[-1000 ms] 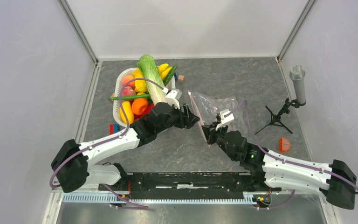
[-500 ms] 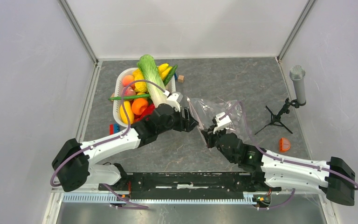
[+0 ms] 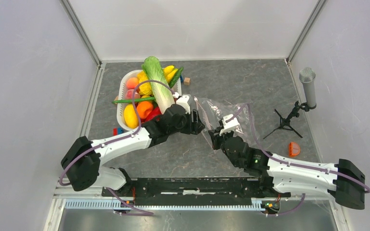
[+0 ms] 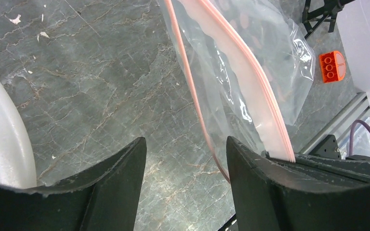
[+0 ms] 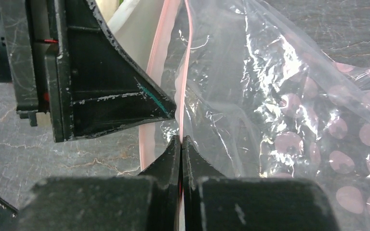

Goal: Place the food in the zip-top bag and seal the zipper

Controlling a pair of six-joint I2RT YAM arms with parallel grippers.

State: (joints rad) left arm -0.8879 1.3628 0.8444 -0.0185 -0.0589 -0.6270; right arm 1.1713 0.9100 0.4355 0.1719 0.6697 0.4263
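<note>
In the last second the left gripper (image 3: 200, 126) has edged up to the zip-top bag (image 3: 229, 113). Its fingers are wide and empty, with one zipper (image 4: 192, 96) lip between them, and the right gripper (image 3: 213, 139) stays pinched on the other strip just beside. The mouth looks ready to be spread; the food (image 3: 149, 91) waits in the white tub (image 3: 122, 94) behind the left fingers, with bare table (image 3: 173, 154) below.

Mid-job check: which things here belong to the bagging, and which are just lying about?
Job: zip-top bag, its pink zipper, napa cabbage, bananas, other toy produce in the white basket.
Lying about: wooden block, red and blue blocks, orange toy brick, microphone on tripod.
</note>
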